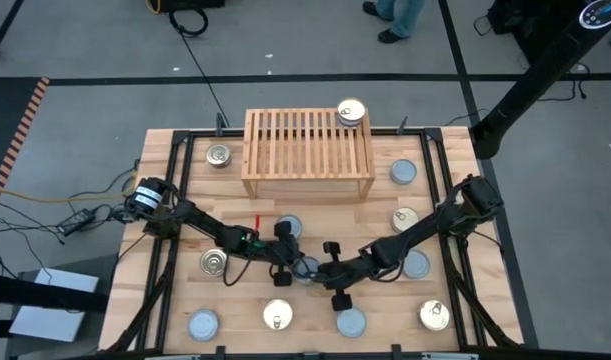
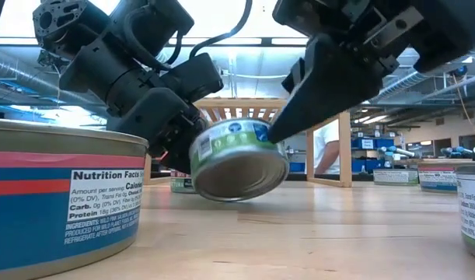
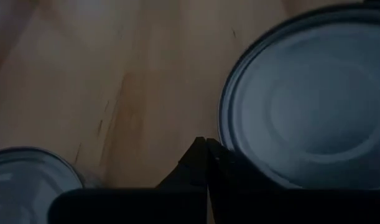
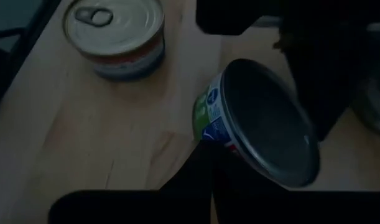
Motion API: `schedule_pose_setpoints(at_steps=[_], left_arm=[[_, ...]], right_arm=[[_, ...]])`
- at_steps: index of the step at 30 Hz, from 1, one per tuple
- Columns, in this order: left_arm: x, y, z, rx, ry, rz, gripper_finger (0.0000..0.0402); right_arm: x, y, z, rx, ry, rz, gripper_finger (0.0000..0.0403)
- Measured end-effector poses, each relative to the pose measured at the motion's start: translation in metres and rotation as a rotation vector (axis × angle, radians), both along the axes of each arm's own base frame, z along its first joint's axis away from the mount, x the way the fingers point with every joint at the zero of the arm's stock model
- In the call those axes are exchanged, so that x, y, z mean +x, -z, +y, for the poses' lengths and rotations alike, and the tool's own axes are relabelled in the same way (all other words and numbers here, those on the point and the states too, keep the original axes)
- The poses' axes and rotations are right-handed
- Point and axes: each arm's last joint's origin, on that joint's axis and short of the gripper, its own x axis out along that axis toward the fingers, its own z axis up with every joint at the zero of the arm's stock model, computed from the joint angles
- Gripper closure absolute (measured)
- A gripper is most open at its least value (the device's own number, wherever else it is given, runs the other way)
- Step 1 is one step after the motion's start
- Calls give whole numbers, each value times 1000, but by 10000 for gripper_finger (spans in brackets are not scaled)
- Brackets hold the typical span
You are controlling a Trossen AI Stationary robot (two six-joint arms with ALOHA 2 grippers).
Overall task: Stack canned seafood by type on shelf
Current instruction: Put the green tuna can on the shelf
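Observation:
A tin (image 2: 241, 159) with a green and blue label stands tilted in mid-table, between my two shut grippers. My left gripper (image 1: 295, 260) is at its left side and my right gripper (image 1: 319, 270) at its right side. The left wrist view shows its silvery-blue lid (image 3: 308, 99). A second silvery-blue tin (image 1: 288, 228) sits just beyond them, flat on the table. The wooden shelf (image 1: 307, 175) stands at the far middle, with one golden-lidded tin (image 1: 352, 112) on the right end of its slatted top. My left gripper presses its shut fingertips (image 3: 206, 152) against the tin's rim (image 3: 226, 146), slanting down from the table's left. My right gripper presses its shut fingertips (image 2: 288, 120) against the tin's labelled side wall (image 4: 208, 127), high on that side, slanting down from the right. The tin sits tipped between them, one flat face (image 2: 241, 175) turned toward the near edge. Whether its lower edge rests on the table, I cannot tell.
Loose tins lie all around: a golden-lidded one (image 1: 213, 262) by the left arm, several along the near edge (image 1: 278, 315), others to the right (image 1: 405, 218) and one left of the shelf (image 1: 218, 155). A person's legs (image 1: 395, 15) stand beyond the far edge.

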Motion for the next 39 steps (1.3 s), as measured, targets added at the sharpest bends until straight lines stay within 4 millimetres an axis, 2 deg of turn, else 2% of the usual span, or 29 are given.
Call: schedule_pose_setpoints(at_steps=[8,15,39], left_arm=[[0,-1,-4,-30,47,-2,401],[-1,-3,-13,-8,113,-28,401],[-3,0,-9,39,70,7,401]], right_arm=[[-1,-14,-5,-26,97,-66,396],[-1,-12,-8,-27,106,-39,396],[-2,-11,-8,-23,96,-23,394]])
